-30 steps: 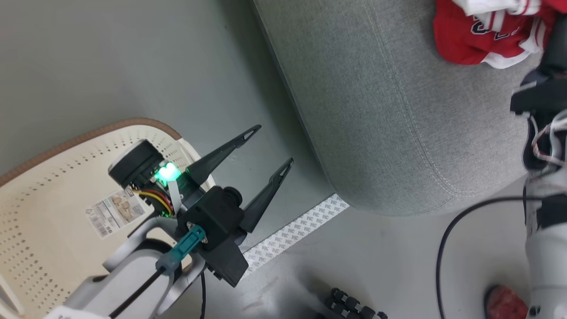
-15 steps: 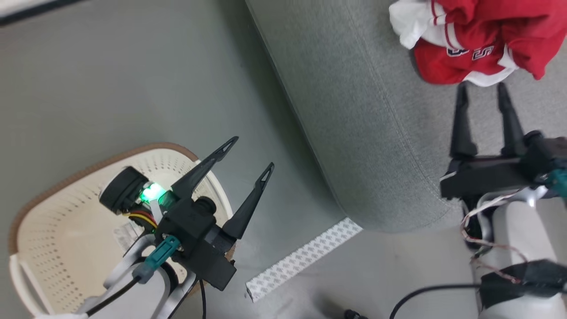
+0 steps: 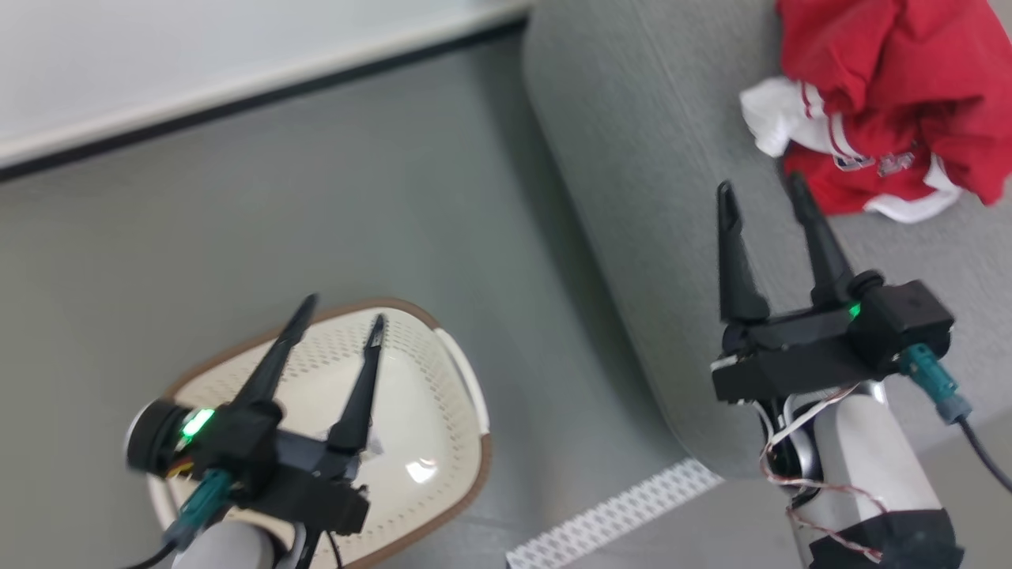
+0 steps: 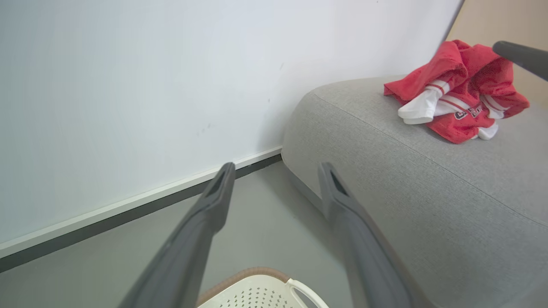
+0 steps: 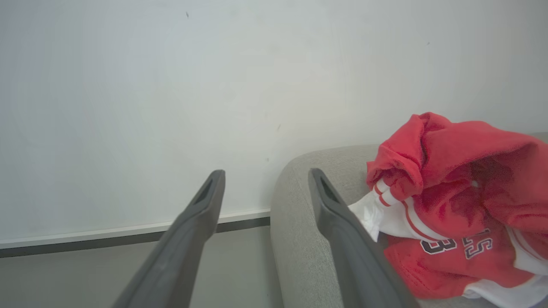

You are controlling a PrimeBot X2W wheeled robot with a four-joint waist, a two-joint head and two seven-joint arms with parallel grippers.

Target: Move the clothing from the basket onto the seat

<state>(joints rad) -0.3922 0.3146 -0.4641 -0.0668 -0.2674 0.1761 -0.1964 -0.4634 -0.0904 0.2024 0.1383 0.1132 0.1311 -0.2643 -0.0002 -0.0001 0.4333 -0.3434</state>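
The red and white clothing lies crumpled on the light grey seat, also seen as the clothing and the clothing in the wrist views. My right gripper is open over the seat, just short of the pile, with nothing between its fingers. The cream basket with the brown rim stands on the floor at the lower left; what shows of its inside holds no clothing. My left gripper hangs open above it, holding nothing. The seat fills the right of the left wrist view.
A white wall with a dark skirting strip runs along the top left. Grey floor separates the basket from the seat. A strip of patterned white tape lies on the floor by the seat's front corner.
The head camera has swung, shifting the whole picture. My right gripper has opened wider near the clothing, which still lies loose on the seat. My left gripper stays open above the basket.
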